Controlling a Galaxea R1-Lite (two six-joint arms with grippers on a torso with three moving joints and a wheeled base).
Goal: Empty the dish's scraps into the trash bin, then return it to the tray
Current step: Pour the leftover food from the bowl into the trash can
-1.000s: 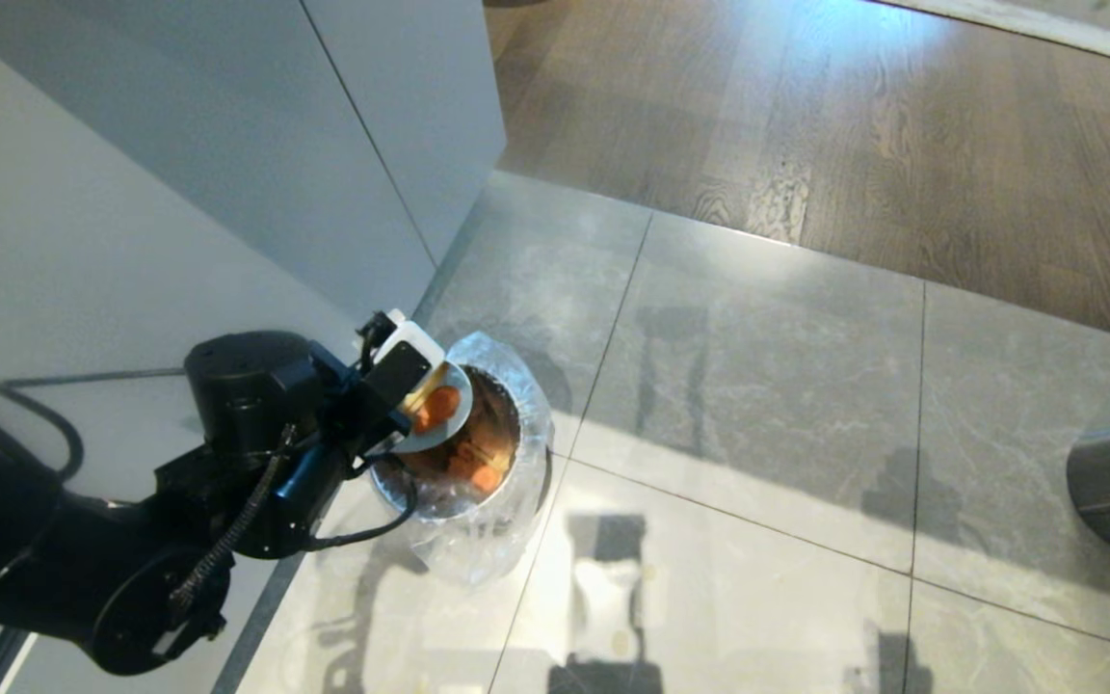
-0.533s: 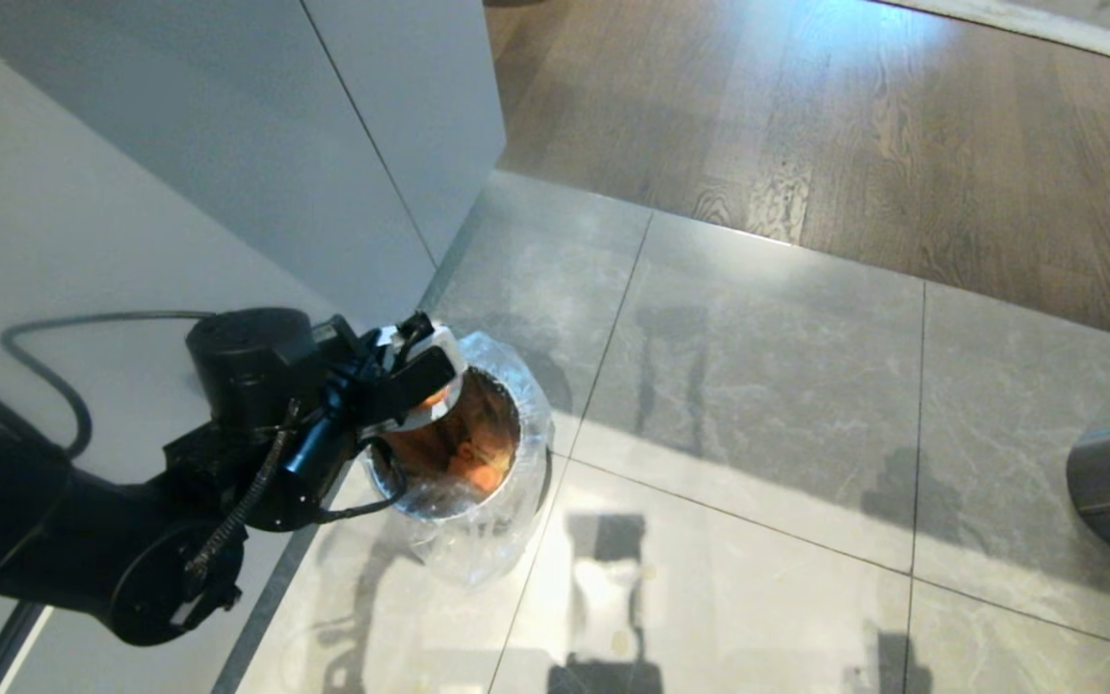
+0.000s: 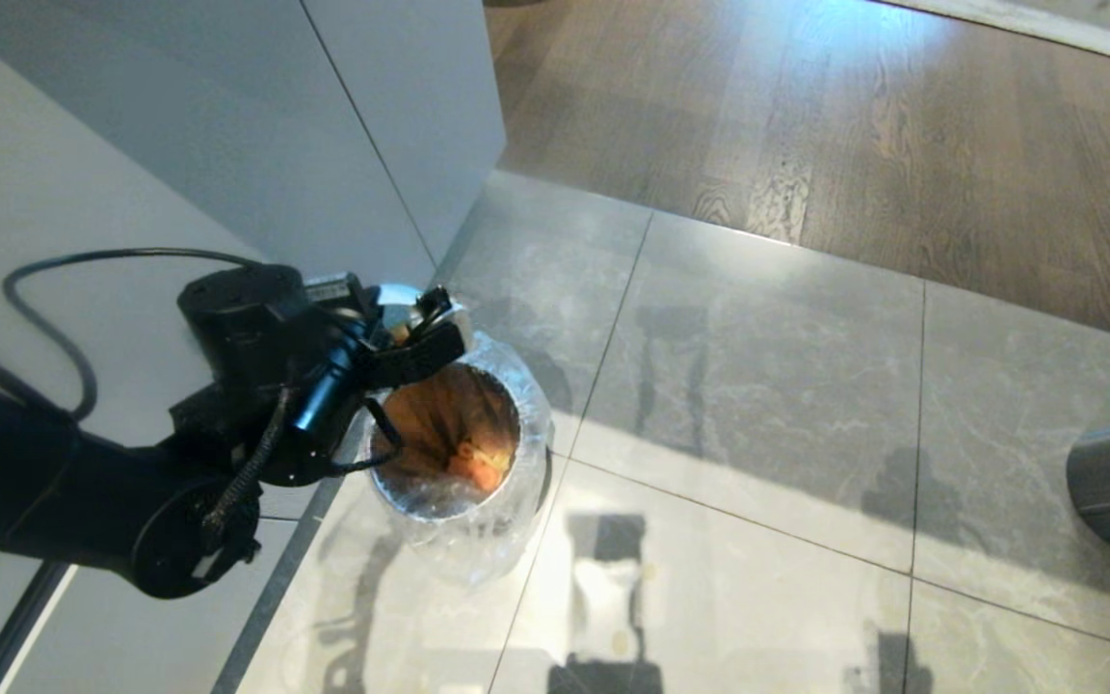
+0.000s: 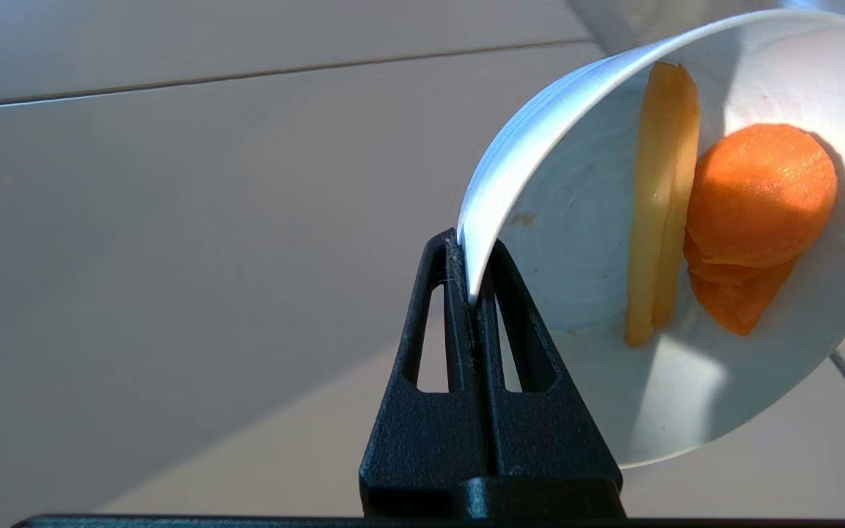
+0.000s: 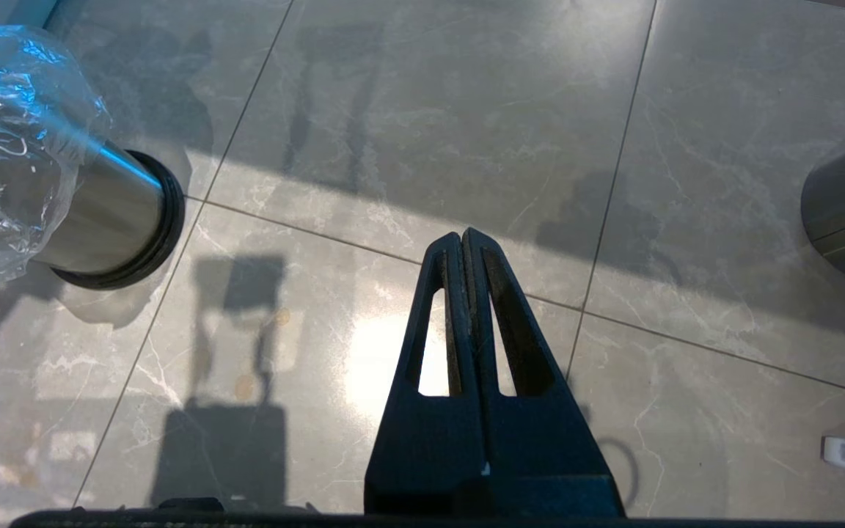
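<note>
The left hand (image 4: 472,282) is closed on the rim of the dish (image 4: 686,242), with the thin white edge pinched between its two black fingers (image 4: 499,345). The dish is tipped steeply on its side, so its opening faces sideways. The scraps (image 4: 716,227) are inside the dish: a pale yellow stick lies against the inner wall, and orange slices rest just beside it, touching it. In the head view, the left hand (image 3: 425,339) holds the dish (image 3: 399,301) at the far-left edge of the trash bin (image 3: 459,453), just above its rim with the crinkled clear liner. Some orange pieces lie at the bottom of the bin. The right hand (image 5: 466,242) is closed and empty, above the grey tiled floor (image 5: 430,132), well apart from the bin.
</note>
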